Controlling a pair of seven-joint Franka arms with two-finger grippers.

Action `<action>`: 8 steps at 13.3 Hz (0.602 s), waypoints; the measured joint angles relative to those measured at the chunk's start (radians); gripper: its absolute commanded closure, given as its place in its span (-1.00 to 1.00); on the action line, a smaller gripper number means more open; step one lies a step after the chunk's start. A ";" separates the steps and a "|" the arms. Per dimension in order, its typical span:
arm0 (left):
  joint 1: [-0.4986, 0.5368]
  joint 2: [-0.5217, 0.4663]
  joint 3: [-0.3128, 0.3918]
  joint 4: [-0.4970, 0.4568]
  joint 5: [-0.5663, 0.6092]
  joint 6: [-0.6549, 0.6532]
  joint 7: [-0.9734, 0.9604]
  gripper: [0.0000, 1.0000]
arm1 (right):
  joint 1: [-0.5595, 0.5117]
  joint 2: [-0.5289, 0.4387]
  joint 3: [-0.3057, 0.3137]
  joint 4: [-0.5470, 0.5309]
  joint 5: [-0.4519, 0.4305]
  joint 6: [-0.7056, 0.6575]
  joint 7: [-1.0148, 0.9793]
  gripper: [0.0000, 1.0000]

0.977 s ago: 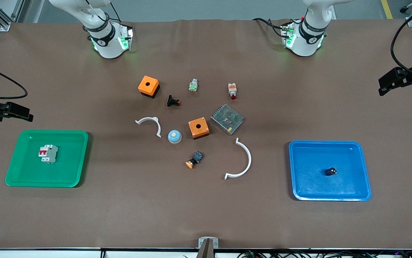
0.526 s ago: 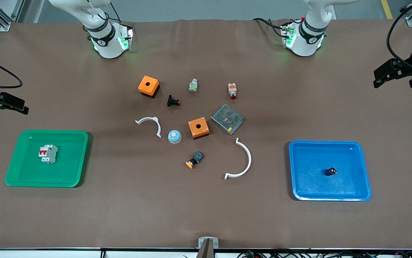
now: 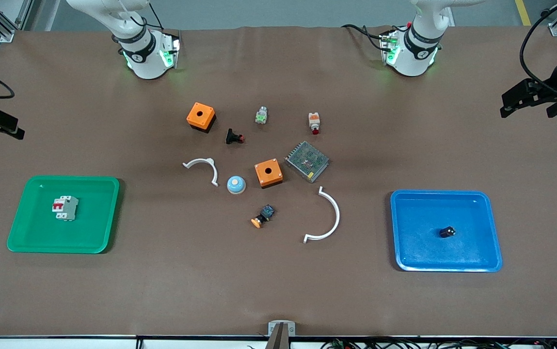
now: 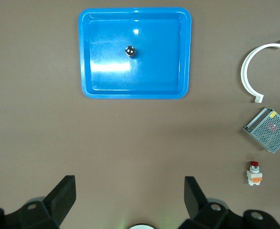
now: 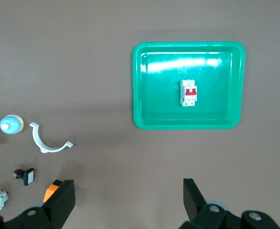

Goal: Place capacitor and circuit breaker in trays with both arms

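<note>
Both parts lie in their trays; both hands stand clear, wide and empty.

You have the circuit breaker [image 3: 65,208] in the green tray [image 3: 26,237] near the right arm's end of the counter [image 3: 278,291], the capacitor [image 3: 447,232] in the blue tray [image 3: 491,264] near the left arm's end. The right hand [image 3: 9,130] hangs over its counter edge, the left hand [image 3: 513,102] over its own. Judged: placement complete; each part sits away from its hand toward the camera-side edge.

Bare table [image 3: 171,286] surrounds the green tray [image 3: 26,232] and blue tray [image 3: 491,242]. Small parts crowd the middle, between them. Each tray holds one item with open floor around it.
</note>
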 measured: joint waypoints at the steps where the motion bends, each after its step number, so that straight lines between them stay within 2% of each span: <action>1: 0.000 0.000 -0.001 -0.004 0.000 0.000 -0.001 -1.00 | 0.001 -0.023 0.002 -0.023 0.000 -0.001 0.000 -1.00; 4: -0.001 -0.001 -0.002 -0.007 -0.001 0.000 -0.001 -1.00 | 0.003 -0.070 0.007 -0.072 0.000 -0.001 0.010 -1.00; 8: -0.001 -0.005 -0.002 -0.007 -0.001 0.000 -0.003 -1.00 | 0.007 -0.078 0.013 -0.085 0.000 -0.001 0.035 -1.00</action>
